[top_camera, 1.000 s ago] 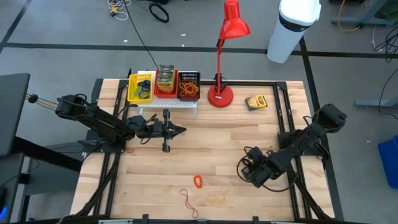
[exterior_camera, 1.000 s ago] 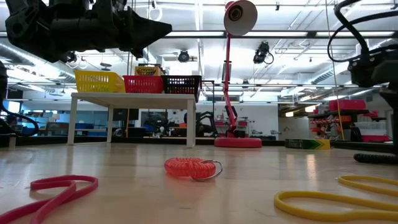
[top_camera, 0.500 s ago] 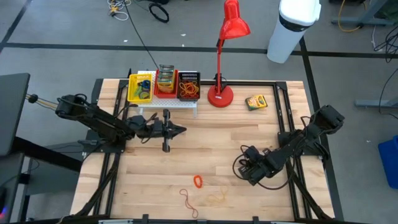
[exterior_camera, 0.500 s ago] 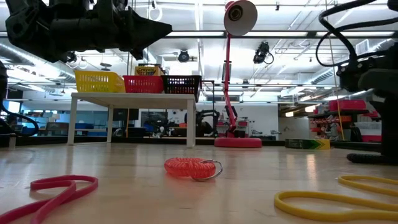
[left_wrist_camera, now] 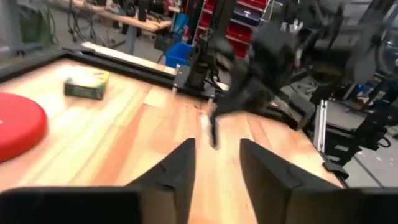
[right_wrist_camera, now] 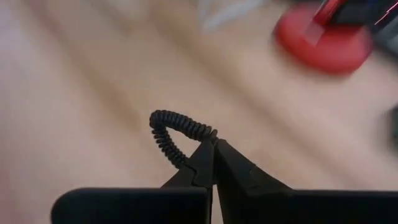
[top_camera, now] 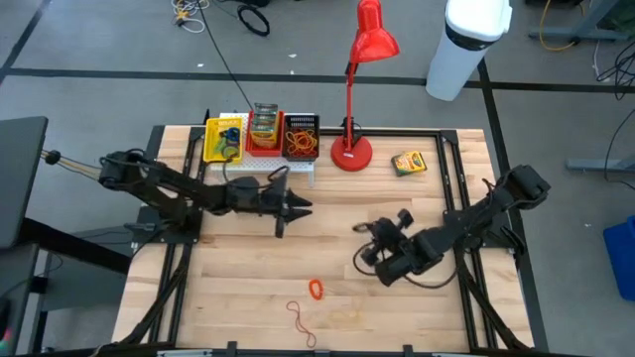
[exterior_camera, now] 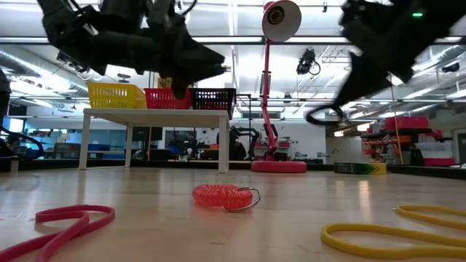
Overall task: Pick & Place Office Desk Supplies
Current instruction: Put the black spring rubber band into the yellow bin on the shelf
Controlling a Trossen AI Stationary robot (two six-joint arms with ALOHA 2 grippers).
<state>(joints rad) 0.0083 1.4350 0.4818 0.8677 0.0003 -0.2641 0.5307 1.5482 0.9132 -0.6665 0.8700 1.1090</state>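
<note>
My right gripper [right_wrist_camera: 212,148] is shut on a black coiled band [right_wrist_camera: 171,127] and hangs above the table's middle-right [top_camera: 371,250], high in the low view [exterior_camera: 348,93]. My left gripper [left_wrist_camera: 216,152] is open and holds nothing; it hovers in front of the white rack [top_camera: 300,205]. A red coiled band [top_camera: 316,289] [exterior_camera: 224,195], a thin red rubber band [top_camera: 301,319] [exterior_camera: 69,218] and a yellow rubber band [top_camera: 347,315] [exterior_camera: 393,234] lie flat near the table's near edge. A green-and-yellow crayon box [top_camera: 408,163] [left_wrist_camera: 87,84] lies to the right of the lamp. My right gripper pinches the black coiled band between its two fingertips at one spot on the loop [right_wrist_camera: 181,158]. The rest of the loop sticks out past the tips. The band is lifted clear of the table and juts out beyond the fingertips [exterior_camera: 324,116].
At the far edge, a white rack [top_camera: 268,167] carries a yellow bin [top_camera: 223,139], a red bin [top_camera: 264,129] with crayon boxes and a black bin [top_camera: 301,136] with rubber bands. The red desk lamp [top_camera: 351,151] stands to the right of the rack. Bare wood lies between the two arms.
My right gripper has risen from the table surface and moved toward the table's left and far side, carrying the black coiled band clear of the wood. My left gripper has reached farther toward the table's right. The bands near the near edge have stayed put.
</note>
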